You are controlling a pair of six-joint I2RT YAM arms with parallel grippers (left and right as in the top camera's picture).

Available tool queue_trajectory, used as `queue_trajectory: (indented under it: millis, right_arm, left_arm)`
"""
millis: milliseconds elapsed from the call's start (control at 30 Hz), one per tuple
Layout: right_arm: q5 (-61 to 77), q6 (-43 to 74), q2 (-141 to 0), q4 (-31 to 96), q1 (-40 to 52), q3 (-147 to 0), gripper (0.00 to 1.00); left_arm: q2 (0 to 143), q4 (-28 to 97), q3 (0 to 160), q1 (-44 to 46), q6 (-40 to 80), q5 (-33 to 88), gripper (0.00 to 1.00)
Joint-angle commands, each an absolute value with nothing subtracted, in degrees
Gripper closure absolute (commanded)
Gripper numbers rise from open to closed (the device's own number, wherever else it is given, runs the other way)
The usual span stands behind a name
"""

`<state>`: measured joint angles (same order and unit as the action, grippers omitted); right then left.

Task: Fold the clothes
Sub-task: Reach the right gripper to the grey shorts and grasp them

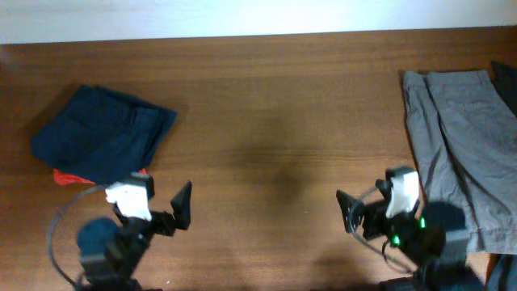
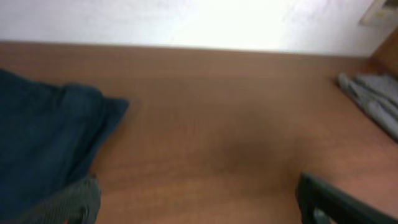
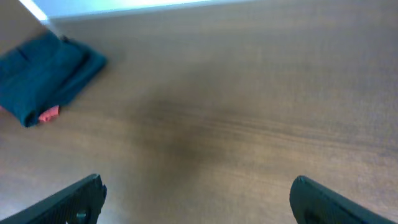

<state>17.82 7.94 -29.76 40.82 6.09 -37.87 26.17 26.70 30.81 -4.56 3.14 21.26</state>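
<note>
Left gripper spread, empty | right gripper spread, empty | grey garment lying flat

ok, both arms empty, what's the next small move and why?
Probably swing the right arm toward the gray garment and grip its near edge. It lies spread and unfolded at the right end of the table, while the navy piece on the left already looks folded. The right arm's jaws stand open, hold nothing, and sit closest to the gray cloth.

navy garment, grey shorts
</note>
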Motion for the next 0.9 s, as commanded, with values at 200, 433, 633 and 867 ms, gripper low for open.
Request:
queue_trajectory:
  millis: [200, 433, 633, 867]
  right_arm:
    - [28.9, 4.3, -62.0, 55.1, 6.3, -69.8, 0.01]
    - [12.1, 8.9, -82.5, 64.5, -1.4, -91.2, 0.01]
    - [7.8, 10.0, -103.1, 68.8, -13.1, -110.7, 0.12]
    - [2.0, 10.1, -119.1, 63.6, -15.4, -113.1, 0.15]
  left_arm:
    - [52.9, 49.0, 66.3, -4.3, -6.5, 19.7, 0.01]
    - [58.4, 48.4, 73.7, -4.3, -6.5, 23.2, 0.01]
    - [58.4, 48.2, 73.7, -4.3, -6.6, 22.9, 0.01]
    - [59.4, 48.1, 73.7, -4.3, -6.5, 23.0, 0.01]
